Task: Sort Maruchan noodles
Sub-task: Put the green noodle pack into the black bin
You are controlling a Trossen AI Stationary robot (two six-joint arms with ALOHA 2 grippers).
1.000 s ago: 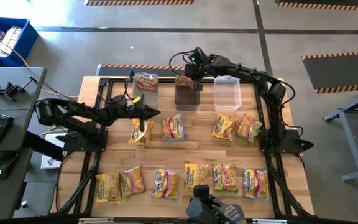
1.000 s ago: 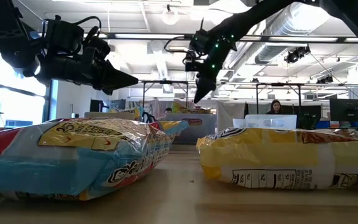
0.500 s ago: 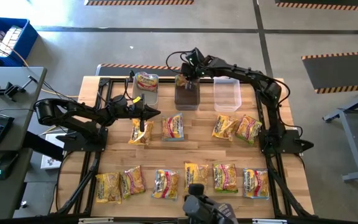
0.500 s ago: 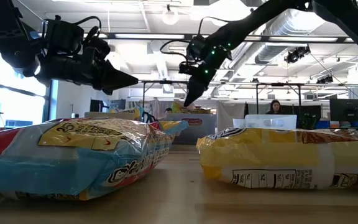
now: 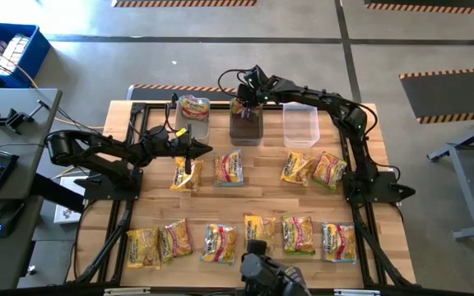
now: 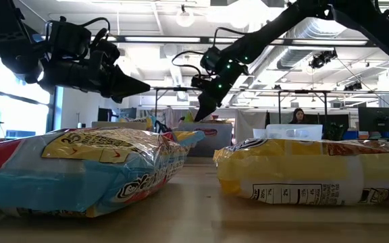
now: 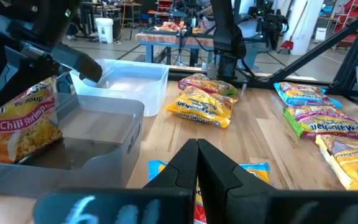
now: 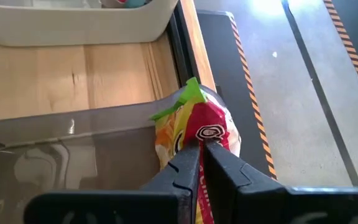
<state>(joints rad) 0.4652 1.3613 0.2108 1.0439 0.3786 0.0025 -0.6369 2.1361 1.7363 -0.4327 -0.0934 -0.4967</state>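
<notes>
Several yellow noodle packets lie flat on the wooden table: a middle row with one (image 5: 229, 168) at its centre and a near row (image 5: 298, 234). My right gripper (image 5: 245, 102) is shut and points down over the far end of the dark middle tub (image 5: 247, 127). There a yellow-red packet (image 8: 194, 121) stands on edge against the tub's wall. My left gripper (image 5: 196, 150) is shut and hovers above a packet (image 5: 186, 174) of the middle row, touching nothing. Another packet (image 5: 192, 107) lies in the left clear tub (image 5: 192, 123). My right gripper's shut fingertips (image 8: 191, 152) come from above at the upper part of the packet standing in the dark tub. I cannot tell whether they touch it. The packet leans on edge against the tub's far wall (image 7: 17, 121).
A clear tub (image 5: 300, 123) with nothing in it stands right of the dark one. Bare wood shows between the two rows of packets. Black frame rails (image 5: 134, 189) run along the table's left and right sides. In the low view, two packets (image 6: 80, 169) fill the foreground.
My right gripper has moved a little toward the table's left, along the far end of the dark tub, and dipped slightly. It has stayed shut. The packet in the dark tub has shifted, and my left arm has kept still.
</notes>
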